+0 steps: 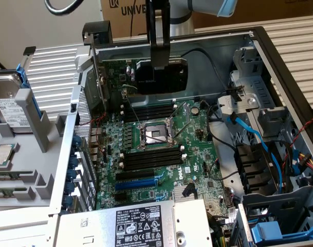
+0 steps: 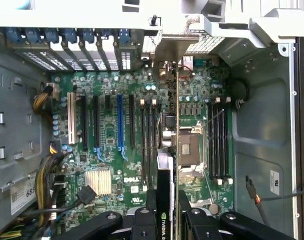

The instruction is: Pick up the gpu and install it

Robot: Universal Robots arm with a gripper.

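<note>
My gripper (image 1: 160,63) is shut on the gpu (image 1: 164,77), a thin green card with a black cooler and a silver bracket (image 1: 97,77) at its end. The card hangs upright inside the open computer case, above the far part of the large green motherboard (image 1: 161,154). In the wrist view the gpu (image 2: 175,125) is seen edge-on between my gripper's (image 2: 167,212) two black fingers (image 2: 151,202), and its bracket (image 2: 170,50) reaches toward the case's slot wall. There the card lies over the memory slots beside the processor socket (image 2: 189,147), apart from the blue expansion slot (image 2: 120,125).
A silver hard drive (image 1: 7,98) sits in a grey rack outside the case at the exterior view's left. The power supply (image 1: 141,224) lies at the near edge. Blue and black cables (image 1: 254,139) and drive cages (image 1: 279,206) crowd the exterior view's right. Case walls surround the board.
</note>
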